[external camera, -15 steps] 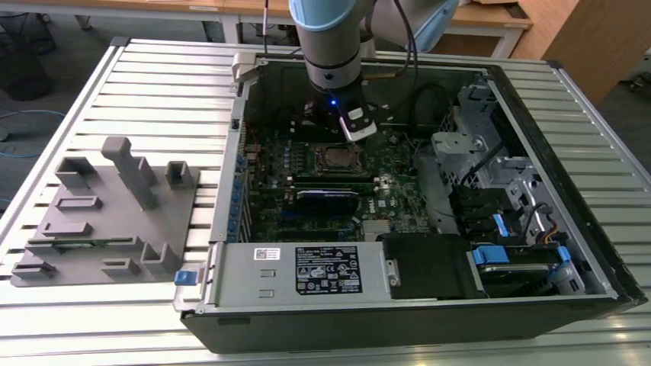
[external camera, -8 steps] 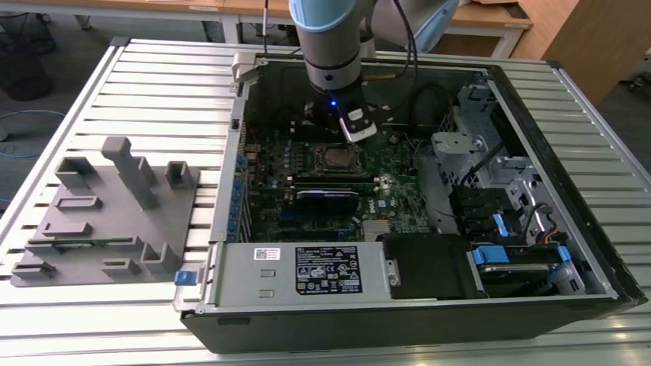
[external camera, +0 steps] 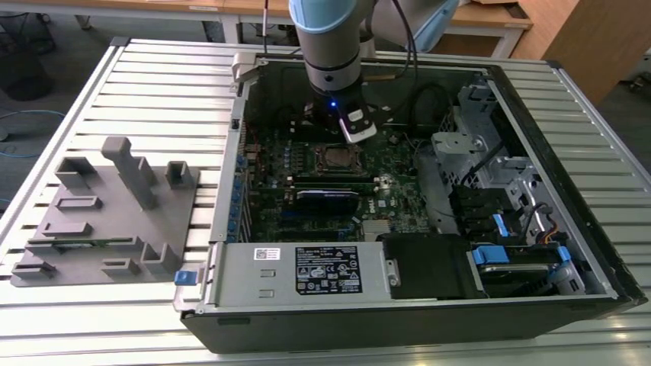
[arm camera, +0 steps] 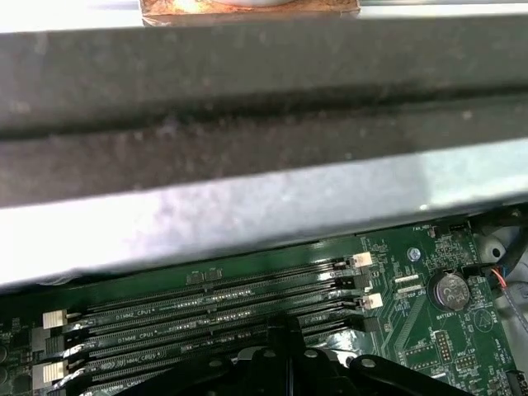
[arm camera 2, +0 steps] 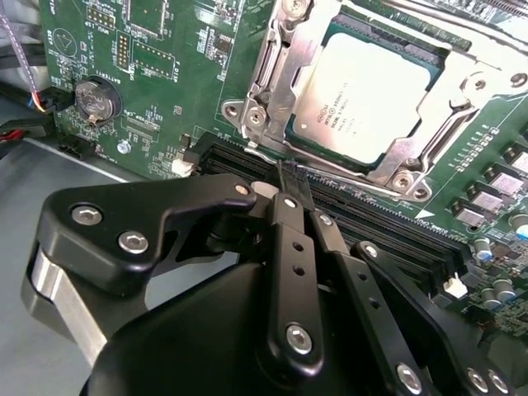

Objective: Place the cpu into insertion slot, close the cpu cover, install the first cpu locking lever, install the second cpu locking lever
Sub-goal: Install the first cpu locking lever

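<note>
Black robot jaws (arm camera 2: 289,177) hover closed and empty just above the long black memory slots (arm camera 2: 388,227), beside the socket. Small square silver-topped cpu (arm camera 2: 363,97) sits in the insertion slot (external camera: 335,158), with the thin silvery metal cpu cover (arm camera 2: 276,78) lying flat around it. Open black computer case (external camera: 569,252) rests on the ribbed metal surface (external camera: 152,91).

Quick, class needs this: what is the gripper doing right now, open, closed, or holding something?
Gripper: closed, fingers pressed together, holding nothing, its tip beside the cpu cover that lies over the cpu.
</note>
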Controlling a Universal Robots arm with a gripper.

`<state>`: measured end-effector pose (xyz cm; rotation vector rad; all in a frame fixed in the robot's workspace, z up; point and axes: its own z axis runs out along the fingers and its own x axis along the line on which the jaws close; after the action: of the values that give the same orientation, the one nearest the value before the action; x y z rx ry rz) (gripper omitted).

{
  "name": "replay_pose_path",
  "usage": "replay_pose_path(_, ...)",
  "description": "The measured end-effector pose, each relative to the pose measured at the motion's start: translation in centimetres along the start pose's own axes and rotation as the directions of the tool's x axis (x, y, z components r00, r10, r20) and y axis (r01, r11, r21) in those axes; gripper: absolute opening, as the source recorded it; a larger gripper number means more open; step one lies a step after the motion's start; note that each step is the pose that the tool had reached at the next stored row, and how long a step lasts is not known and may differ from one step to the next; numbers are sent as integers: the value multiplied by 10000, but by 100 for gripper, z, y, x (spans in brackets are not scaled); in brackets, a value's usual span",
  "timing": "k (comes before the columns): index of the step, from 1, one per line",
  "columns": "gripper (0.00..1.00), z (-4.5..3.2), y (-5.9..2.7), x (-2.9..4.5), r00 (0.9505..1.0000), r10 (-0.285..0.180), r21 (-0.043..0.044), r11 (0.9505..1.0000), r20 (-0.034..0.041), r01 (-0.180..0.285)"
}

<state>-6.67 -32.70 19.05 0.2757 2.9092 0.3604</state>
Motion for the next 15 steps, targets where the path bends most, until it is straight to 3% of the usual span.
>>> replay_pose_path(8,10,7,-2,1,10000,0,-2,10000,0,0)
replay_pose_path(15,10,-71,19,-11,10000,0,-4,10000,-1,0)
